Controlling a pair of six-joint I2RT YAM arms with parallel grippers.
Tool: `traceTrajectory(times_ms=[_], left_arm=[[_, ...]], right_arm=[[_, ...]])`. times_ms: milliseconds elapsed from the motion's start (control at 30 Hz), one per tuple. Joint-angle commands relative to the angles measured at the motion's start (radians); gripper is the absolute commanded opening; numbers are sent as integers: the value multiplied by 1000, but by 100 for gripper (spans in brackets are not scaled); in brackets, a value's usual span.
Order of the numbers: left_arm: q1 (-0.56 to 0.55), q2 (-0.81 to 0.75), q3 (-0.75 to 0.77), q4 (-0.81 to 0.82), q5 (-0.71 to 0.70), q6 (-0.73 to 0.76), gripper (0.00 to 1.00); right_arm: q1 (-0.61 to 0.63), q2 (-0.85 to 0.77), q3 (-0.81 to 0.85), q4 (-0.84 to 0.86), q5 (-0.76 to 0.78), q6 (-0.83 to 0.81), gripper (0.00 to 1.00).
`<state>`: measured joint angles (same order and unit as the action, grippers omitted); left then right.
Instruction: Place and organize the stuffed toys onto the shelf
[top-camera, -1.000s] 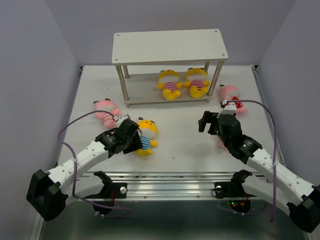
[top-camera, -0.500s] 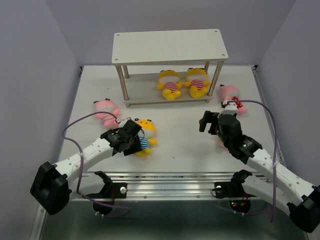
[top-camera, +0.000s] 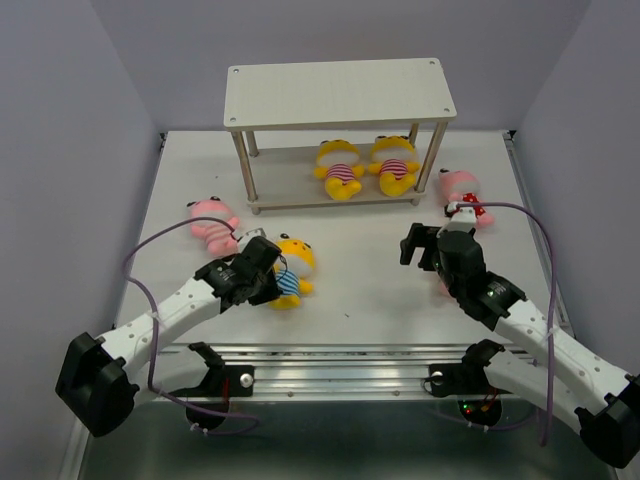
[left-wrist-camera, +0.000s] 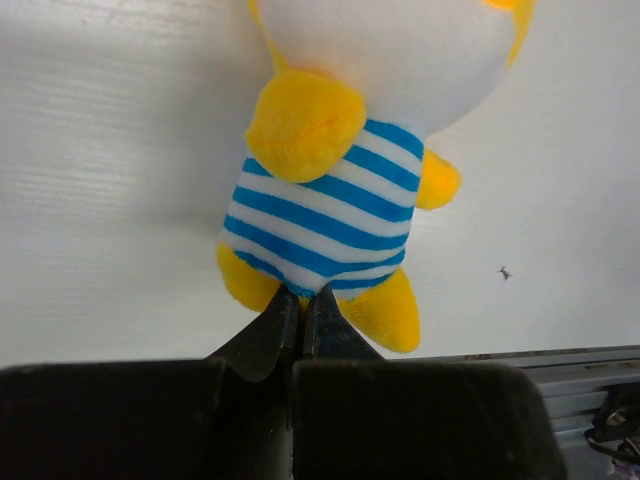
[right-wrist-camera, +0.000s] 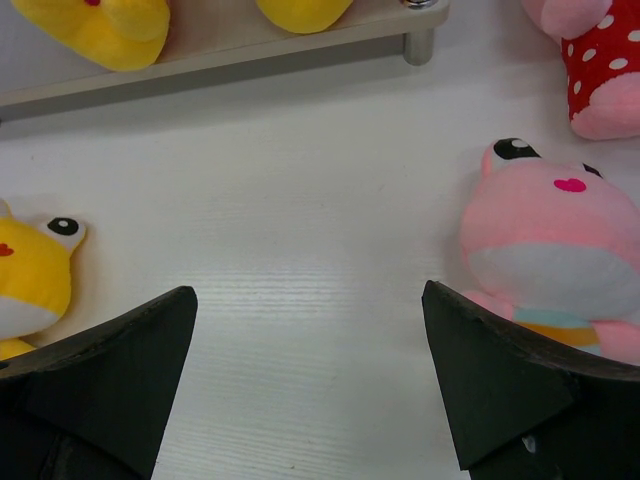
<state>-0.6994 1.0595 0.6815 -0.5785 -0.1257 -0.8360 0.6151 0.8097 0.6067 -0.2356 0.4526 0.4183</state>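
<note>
A yellow stuffed toy in blue stripes (top-camera: 292, 268) lies on the table in front of the shelf (top-camera: 340, 90). My left gripper (left-wrist-camera: 302, 293) is shut on the hem between its legs (left-wrist-camera: 325, 205). Two yellow toys in pink stripes (top-camera: 340, 168) (top-camera: 394, 163) lie on the shelf's lower board. A pink toy (top-camera: 212, 222) lies at the left. A pink toy in red polka dots (top-camera: 463, 196) lies right of the shelf. My right gripper (right-wrist-camera: 308, 292) hangs open over bare table, with another pink toy (right-wrist-camera: 550, 240) just right of its right finger.
The shelf's top board is bare. Its front right leg (right-wrist-camera: 420, 40) stands ahead of my right gripper. Grey walls close in both sides, and a metal rail (top-camera: 340, 355) runs along the table's near edge.
My left gripper has closed on the hem of the blue-striped toy. The right arm has hardly moved.
</note>
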Motion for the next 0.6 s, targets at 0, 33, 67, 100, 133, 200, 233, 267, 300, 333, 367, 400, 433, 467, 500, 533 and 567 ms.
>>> traceTrajectory(times_ms=[0, 33, 67, 100, 133, 200, 233, 267, 300, 333, 367, 400, 433, 467, 500, 533, 567], left_arm=[[-6, -75, 75, 63, -34, 72, 0], [-6, -99, 81, 98, -31, 81, 0], [-6, -111, 85, 114, -32, 86, 0], [-6, -136, 87, 135, -32, 106, 0], [-6, -145, 89, 153, -34, 110, 0], [-6, -159, 98, 192, -66, 112, 0], [-6, -164, 101, 200, -75, 106, 0], [-6, -168, 107, 227, -80, 109, 0], [-6, -177, 110, 244, -81, 109, 0], [-6, -178, 109, 267, -77, 113, 0], [-6, -185, 104, 307, -83, 121, 0], [-6, -187, 104, 324, -87, 126, 0], [-5, -187, 107, 336, -91, 135, 0], [-5, -178, 122, 341, -122, 135, 0], [-5, -168, 133, 333, -141, 133, 0], [-5, -149, 145, 332, -150, 141, 0], [-3, -139, 164, 333, -166, 147, 0]], right_arm=[[-5, -21, 1, 18, 31, -7, 100], [-5, -26, -1, 18, 31, -7, 100], [-5, -27, -1, 18, 32, -9, 100], [-5, -30, -2, 16, 35, -10, 100], [-5, -33, -2, 16, 37, -13, 100], [-5, -46, -4, 18, 38, -12, 100], [-5, -50, -5, 16, 40, -12, 100], [-5, -55, -7, 16, 38, -13, 100], [-5, -64, -8, 19, 40, -16, 100], [-5, -69, -12, 22, 41, -18, 100], [-5, -75, -13, 22, 46, -19, 100], [-5, -78, -15, 22, 47, -21, 100], [-5, -86, -15, 22, 49, -19, 100], [-5, -87, -16, 24, 51, -19, 100], [-5, -90, -18, 24, 51, -19, 100], [-5, -96, -18, 24, 51, -19, 100], [-5, -96, -19, 25, 55, -19, 100]])
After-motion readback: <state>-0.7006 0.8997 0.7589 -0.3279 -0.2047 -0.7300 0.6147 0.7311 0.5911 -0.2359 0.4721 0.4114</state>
